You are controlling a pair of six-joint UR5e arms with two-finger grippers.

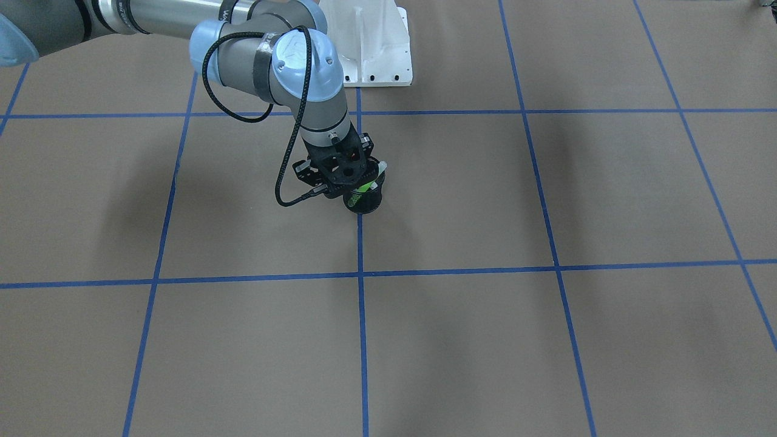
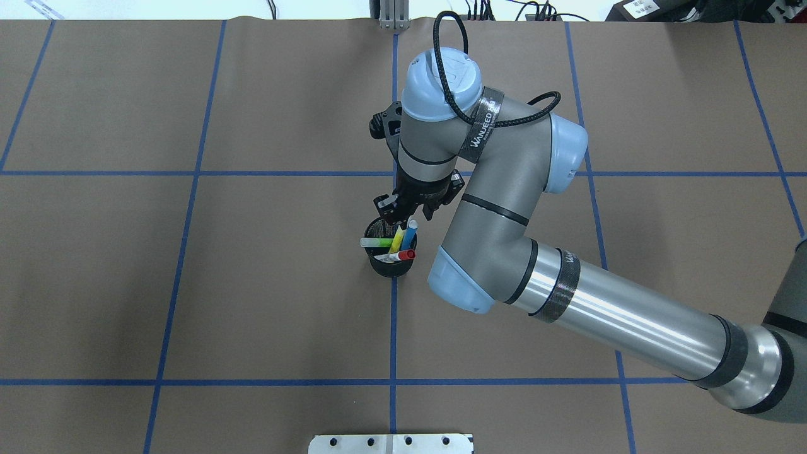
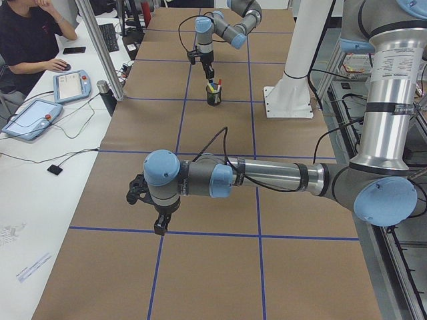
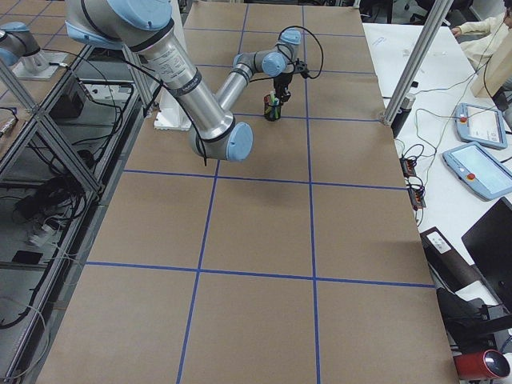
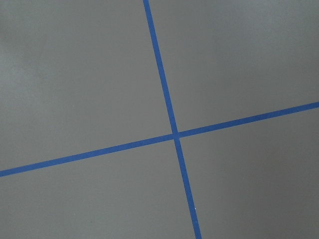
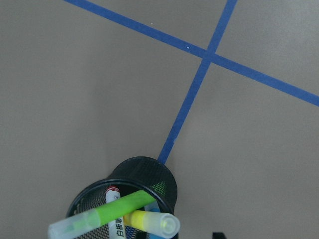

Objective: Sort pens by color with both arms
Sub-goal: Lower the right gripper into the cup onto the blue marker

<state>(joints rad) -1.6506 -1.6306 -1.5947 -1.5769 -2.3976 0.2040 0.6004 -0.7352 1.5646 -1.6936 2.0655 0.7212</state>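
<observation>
In a black mesh cup (image 2: 391, 270) the green pen (image 2: 376, 242) is leaned toward 9 o'clock, the yellow pen (image 2: 397, 239) and blue pen (image 2: 411, 232) toward 1, and the red-capped pen (image 2: 394, 256) toward 3. The right gripper (image 2: 396, 217) is held at the cup's 12 o'clock rim; it is about half open. "WANJEED" is printed on a strap (image 2: 482, 128) around the right arm (image 2: 504, 208). The left gripper (image 3: 160, 225) is hung well apart; its state cannot be told.

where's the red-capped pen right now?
Overhead view: red-capped pen sits in the black mesh cup mid-table on a blue tape line, right hand just above.
</observation>
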